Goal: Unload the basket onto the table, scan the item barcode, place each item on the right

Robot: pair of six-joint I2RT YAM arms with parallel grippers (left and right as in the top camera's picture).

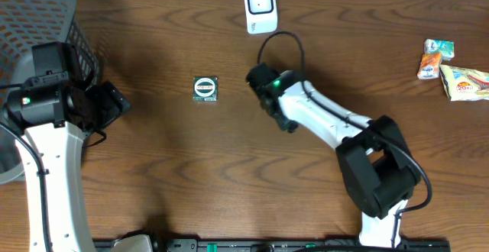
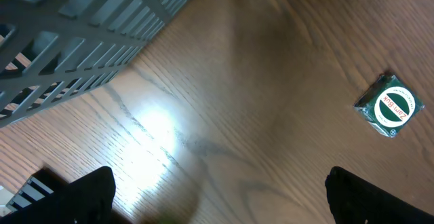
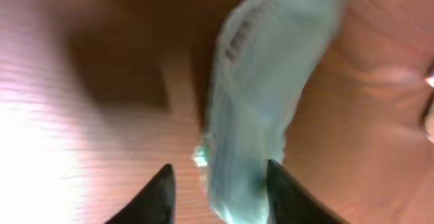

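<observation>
The right gripper (image 3: pixel 217 180) stands partly open. A blurred pale green packet (image 3: pixel 264 81) sits between its fingertips, close against one and clear of the other. The left gripper (image 2: pixel 217 183) gapes wide over the tabletop (image 2: pixel 258 61), beside the grey mesh basket (image 1: pixel 38 15), whose contents cannot be made out. The dark green item (image 1: pixel 205 88) lies flat between the arms, left of the right gripper and near the scanner (image 1: pixel 260 8).

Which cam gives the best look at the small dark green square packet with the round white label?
Left wrist: the dark green square packet is sharp, unobstructed, label face up. Overhead shows it much smaller, with the label text too small to read. Right wrist gives only a blurred pale green shape; that is not it.
</observation>
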